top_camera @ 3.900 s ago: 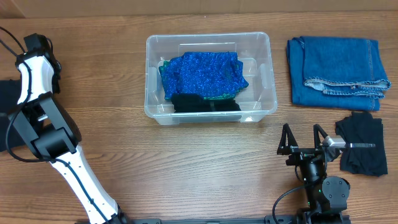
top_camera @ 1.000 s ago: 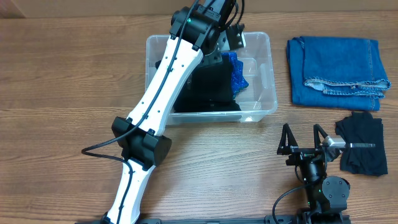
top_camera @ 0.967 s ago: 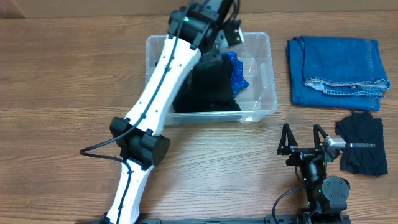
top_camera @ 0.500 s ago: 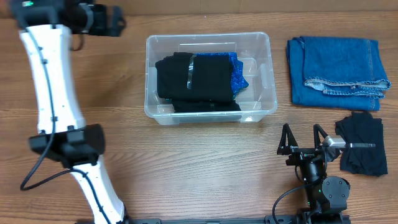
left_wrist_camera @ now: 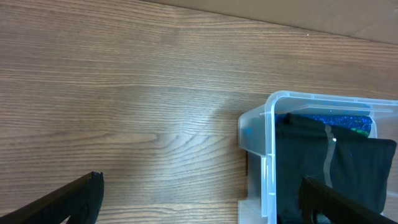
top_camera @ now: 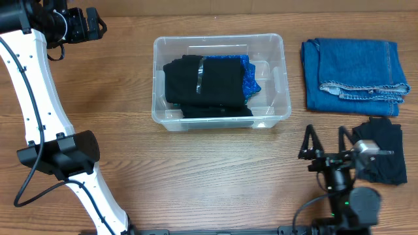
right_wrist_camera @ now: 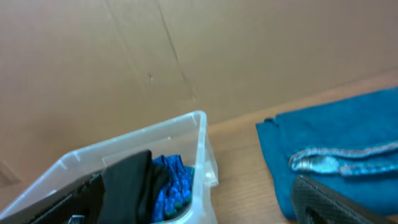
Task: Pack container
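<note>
Since the container (top_camera: 219, 38) is thin clear plastic, I judge it light and fairly stiff, with flexy walls and a slick surface. Pinch over the thick rim on a short side, not the flat wall face. The load inside is soft, black garment (top_camera: 209, 81) over blue cloth (top_camera: 251, 77), so it adds little weight and shouldn't shift hard.

The container sits mid-tabletop (top_camera: 196, 170), toward 12 o'clock.

Left tool (top_camera: 95, 26): at 10 o'clock of the container, well apart, fingers spread wide, nothing held. In the left wrist view the container's corner shows at 4 o'clock of the frame, between the fingers, near the right one.

Right tool (top_camera: 325, 140): at 5 o'clock of the container, near but apart, fingers spread wide, empty.

Jeans (top_camera: 356, 68) lie at 3 o'clock of the container, just beside it. Small black cloth (top_camera: 382, 156) is at 3 o'clock of the right tool, just beside it. Both are outside the container, so packing looks unfinished. Both are limp and will drape, so grab them at a fold.
</note>
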